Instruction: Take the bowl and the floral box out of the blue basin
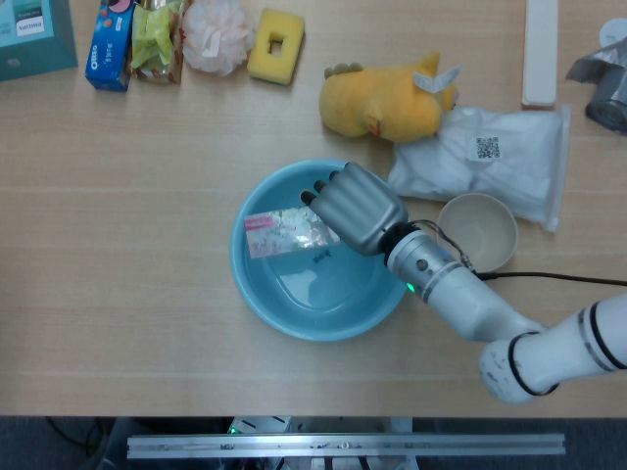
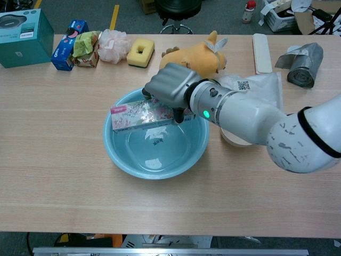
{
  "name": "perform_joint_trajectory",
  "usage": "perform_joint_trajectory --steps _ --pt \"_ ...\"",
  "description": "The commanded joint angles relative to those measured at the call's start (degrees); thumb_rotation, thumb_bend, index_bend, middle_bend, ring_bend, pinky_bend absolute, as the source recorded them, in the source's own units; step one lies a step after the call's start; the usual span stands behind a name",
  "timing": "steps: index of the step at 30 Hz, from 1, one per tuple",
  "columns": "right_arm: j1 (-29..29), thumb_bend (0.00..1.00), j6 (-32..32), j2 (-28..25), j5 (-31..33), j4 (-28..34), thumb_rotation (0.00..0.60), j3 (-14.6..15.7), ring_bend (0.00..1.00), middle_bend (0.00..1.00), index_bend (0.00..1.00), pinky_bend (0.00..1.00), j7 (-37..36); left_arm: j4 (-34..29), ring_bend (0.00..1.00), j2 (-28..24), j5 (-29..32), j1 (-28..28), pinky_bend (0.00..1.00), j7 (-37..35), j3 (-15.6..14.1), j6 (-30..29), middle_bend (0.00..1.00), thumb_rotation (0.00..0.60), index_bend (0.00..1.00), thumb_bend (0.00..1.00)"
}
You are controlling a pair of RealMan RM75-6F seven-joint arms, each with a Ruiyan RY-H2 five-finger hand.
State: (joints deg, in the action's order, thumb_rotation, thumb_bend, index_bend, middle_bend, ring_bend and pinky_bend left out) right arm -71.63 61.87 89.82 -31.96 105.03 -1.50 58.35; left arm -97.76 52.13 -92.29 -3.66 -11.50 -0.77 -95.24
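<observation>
My right hand [image 1: 355, 207] [image 2: 169, 89] grips the right end of the floral box [image 1: 284, 232] [image 2: 137, 115] and holds it lifted above the blue basin [image 1: 284, 308] [image 2: 133, 162]. The box lies roughly level, its left end reaching over the basin's left rim. The beige bowl [image 1: 480, 230] [image 2: 230, 137] stands on the table right of the basin, partly hidden behind my right forearm in the chest view. The left hand is in neither view.
A yellow plush toy [image 1: 387, 98] and a white bag [image 1: 490, 162] lie behind the basin and bowl. Along the far edge sit a yellow sponge [image 1: 275, 44], a pink puff [image 1: 216, 34], snack packs [image 1: 132, 44] and a teal box [image 1: 34, 34]. A grey roll [image 2: 301, 64] lies far right.
</observation>
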Motion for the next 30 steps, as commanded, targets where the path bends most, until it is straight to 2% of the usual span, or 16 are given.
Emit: perform_joint_trajectory --steps 1,9,14,19,24,26,30 --pt "2.57 0.41 1.41 -4.82 -3.82 3.35 0.600 -0.28 0.48 0.47 0.55 0.70 -3.69 -0.04 0.19 -0.07 0.05 0.03 0.16 0.06 0.06 0.00 0.28 0.600 0.36 0.24" --pt "9.71 0.41 3.13 -16.50 -11.56 6.32 0.600 3.75 0.48 0.47 0.55 0.70 -11.07 -0.43 0.19 -0.04 -0.18 0.35 0.16 0.59 0.17 0.27 0.28 0.600 0.36 0.24" --pt "12.69 0.41 1.81 -19.78 -13.69 4.31 0.600 6.38 0.48 0.47 0.55 0.70 -12.97 -1.03 0.19 0.04 -0.54 0.64 0.16 1.30 0.18 0.55 0.28 0.600 0.36 0.24" --pt "14.40 0.41 0.09 -18.84 -14.60 -0.03 0.600 7.13 0.48 0.47 0.55 0.70 -13.52 -1.81 0.19 -0.03 -1.02 0.80 0.16 2.24 -0.02 0.80 0.28 0.600 0.36 0.24" --pt "15.14 0.40 -1.25 -14.92 -14.39 -5.05 0.600 6.57 0.46 0.46 0.53 0.68 -12.61 -2.31 0.19 -0.28 -1.21 0.92 0.16 2.80 -0.09 0.95 0.28 0.600 0.36 0.24" --pt "14.94 0.40 -2.23 -13.64 -13.59 -6.09 0.600 6.18 0.42 0.42 0.48 0.66 -11.98 -2.43 0.19 -0.35 -1.20 0.97 0.16 2.90 -0.04 0.95 0.28 0.600 0.36 0.24" --pt "13.94 0.37 -3.86 -11.15 -11.48 -7.14 0.600 5.03 0.29 0.30 0.30 0.56 -9.87 -2.71 0.19 -0.49 -1.23 1.11 0.16 3.11 -0.07 1.16 0.28 0.600 0.36 0.24"
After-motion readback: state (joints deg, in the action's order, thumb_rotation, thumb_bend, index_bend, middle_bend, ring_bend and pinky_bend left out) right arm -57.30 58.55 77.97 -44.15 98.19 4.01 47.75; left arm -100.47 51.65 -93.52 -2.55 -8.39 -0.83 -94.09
